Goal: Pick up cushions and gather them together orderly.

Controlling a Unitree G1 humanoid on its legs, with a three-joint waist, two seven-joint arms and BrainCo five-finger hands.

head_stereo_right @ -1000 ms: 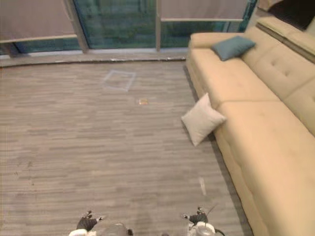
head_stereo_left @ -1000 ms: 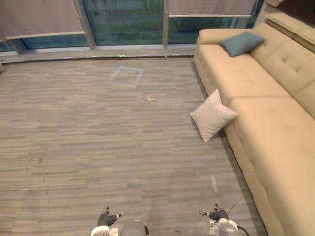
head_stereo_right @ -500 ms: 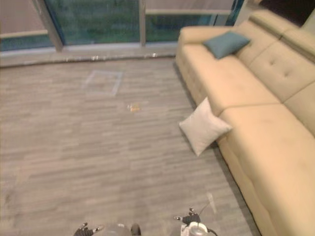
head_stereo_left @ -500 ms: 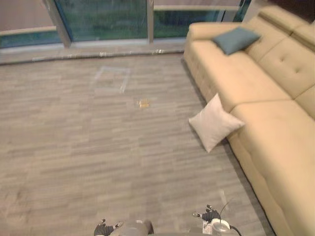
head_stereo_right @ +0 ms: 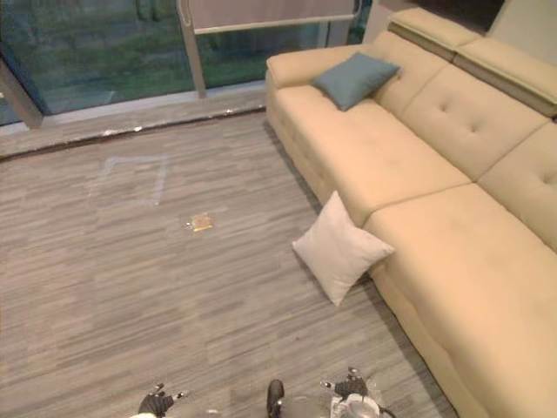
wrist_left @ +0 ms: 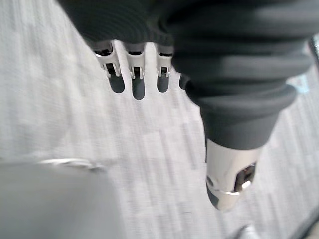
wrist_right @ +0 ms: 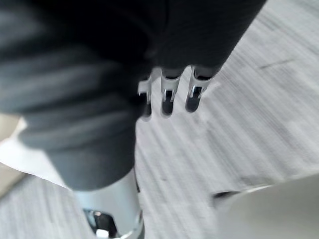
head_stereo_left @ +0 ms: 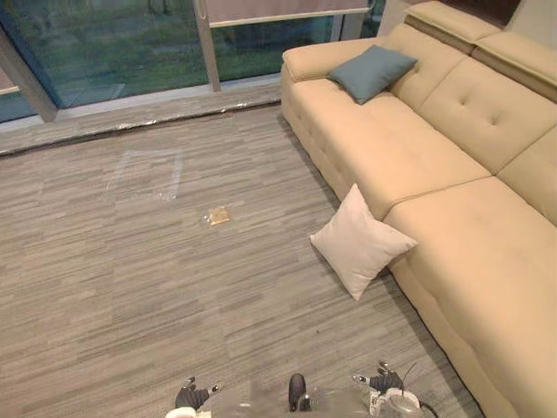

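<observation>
A cream white cushion (head_stereo_left: pixel 360 244) stands on the floor, leaning against the front of the beige sofa (head_stereo_left: pixel 487 261). A grey-blue cushion (head_stereo_left: pixel 372 71) lies on the sofa seat at its far end, against the armrest. My left hand (head_stereo_left: pixel 191 396) and right hand (head_stereo_left: pixel 383 381) hang low at the bottom of the eye views, well short of the white cushion. In the left wrist view the left hand's fingers (wrist_left: pixel 134 74) are relaxed above bare floor and hold nothing. The right hand's fingers (wrist_right: pixel 169 92) are likewise relaxed and empty.
A grey plank floor (head_stereo_left: pixel 130 287) stretches to a glass wall (head_stereo_left: pixel 113 43) at the far side. A small brown scrap (head_stereo_left: pixel 218 215) lies on the floor near a faint taped square (head_stereo_left: pixel 148 172). The sofa runs along the right.
The whole picture has shifted: the camera has turned right and come closer, so sofa and cushions sit further left and larger. Both hands stay low and empty.
</observation>
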